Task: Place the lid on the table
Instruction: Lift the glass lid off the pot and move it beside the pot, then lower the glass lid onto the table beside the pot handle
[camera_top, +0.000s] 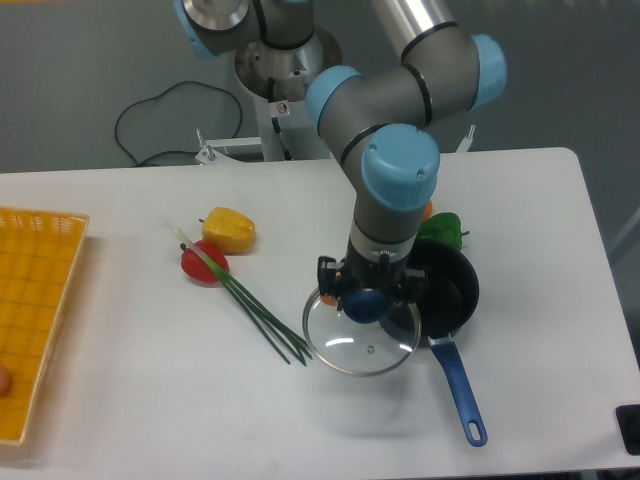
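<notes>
Camera: gripper (364, 300) partly hiding pot (455, 285)

Lid (362, 340): clear glass, dark blue knob. Pot (452, 290): black, blue handle. Table (130, 400): white. Basket (35, 310): yellow mesh. Peppers: yellow (229, 229), red (203, 264), green (441, 228).

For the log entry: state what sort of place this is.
Probably a robotics lab set up as a mock kitchen: a bare white table, an arm base bolted behind it with loose cabling, and play-food vegetables beside a pot and glass lid.
</notes>
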